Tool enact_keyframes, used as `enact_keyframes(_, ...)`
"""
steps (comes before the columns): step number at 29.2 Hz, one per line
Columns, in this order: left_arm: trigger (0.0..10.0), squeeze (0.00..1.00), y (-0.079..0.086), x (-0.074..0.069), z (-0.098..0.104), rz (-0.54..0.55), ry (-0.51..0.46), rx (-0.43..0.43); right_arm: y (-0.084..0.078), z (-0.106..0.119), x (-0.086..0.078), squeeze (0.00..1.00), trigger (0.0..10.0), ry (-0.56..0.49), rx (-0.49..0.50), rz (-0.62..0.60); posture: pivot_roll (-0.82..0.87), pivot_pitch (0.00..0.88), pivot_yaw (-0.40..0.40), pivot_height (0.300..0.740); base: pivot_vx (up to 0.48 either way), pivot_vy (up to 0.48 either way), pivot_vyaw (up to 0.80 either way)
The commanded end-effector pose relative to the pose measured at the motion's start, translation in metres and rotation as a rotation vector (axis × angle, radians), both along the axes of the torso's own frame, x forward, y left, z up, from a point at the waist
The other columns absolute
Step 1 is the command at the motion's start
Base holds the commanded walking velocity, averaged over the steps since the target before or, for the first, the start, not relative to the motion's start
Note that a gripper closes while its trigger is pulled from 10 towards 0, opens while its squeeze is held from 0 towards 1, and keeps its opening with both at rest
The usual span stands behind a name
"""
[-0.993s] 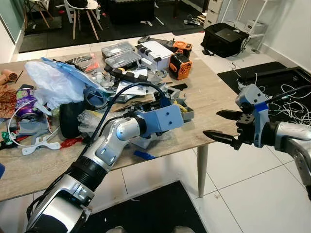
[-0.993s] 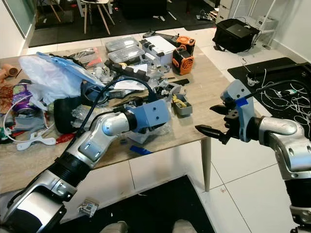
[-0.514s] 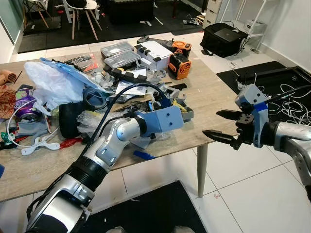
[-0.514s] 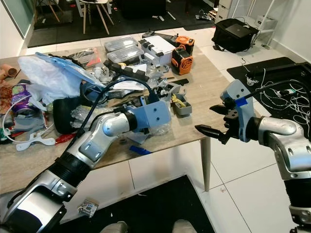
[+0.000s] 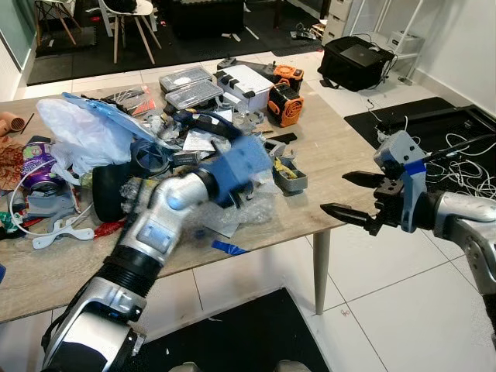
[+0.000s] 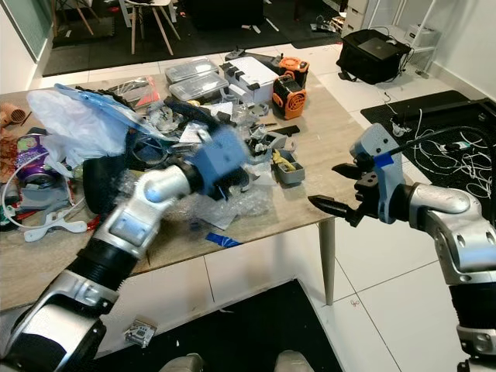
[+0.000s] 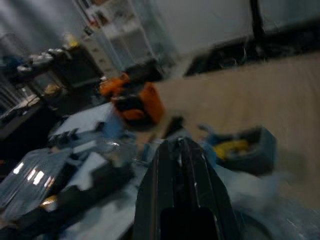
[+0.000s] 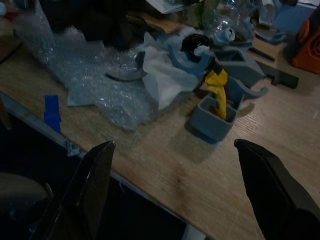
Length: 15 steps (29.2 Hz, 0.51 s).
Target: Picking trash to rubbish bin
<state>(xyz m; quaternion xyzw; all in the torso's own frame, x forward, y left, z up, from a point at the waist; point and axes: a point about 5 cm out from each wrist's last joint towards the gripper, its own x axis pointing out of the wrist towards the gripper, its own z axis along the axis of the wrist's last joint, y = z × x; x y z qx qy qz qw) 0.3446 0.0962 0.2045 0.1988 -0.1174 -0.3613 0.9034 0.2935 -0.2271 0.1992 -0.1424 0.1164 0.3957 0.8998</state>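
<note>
Cluttered wooden table (image 5: 341, 155), bubble wrap (image 8: 95, 85) ahead of right gripper (image 8: 175, 165) fingers spread wide, left fingers (image 7: 182, 175) together.

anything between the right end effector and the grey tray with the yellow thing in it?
Bare wood tabletop only. In the right wrist view, the right end effector is open and faces the grey tray across it; the bubble wrap lies off to one side.

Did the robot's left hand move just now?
Yes. The left gripper swung up and away, from near the grey tray toward the back left, over the clutter.
</note>
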Motion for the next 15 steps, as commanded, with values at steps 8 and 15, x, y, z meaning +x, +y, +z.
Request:
enact_keyframes(8,0.0,0.0,0.04,0.002,0.037,0.025,0.027,-0.438,0.008,0.006,0.003,0.0,10.0,-0.041,0.036,0.017,-0.09,0.0,-0.001,0.74,0.0,0.0,0.0)
enact_keyframes(15,0.0,0.0,0.05,-0.002,0.038,-0.003,0.105,-0.666,0.011,0.006,0.005,0.0,10.0,-0.053,0.051,0.011,-0.08,0.0,-0.005,0.74,0.0,0.0,0.0)
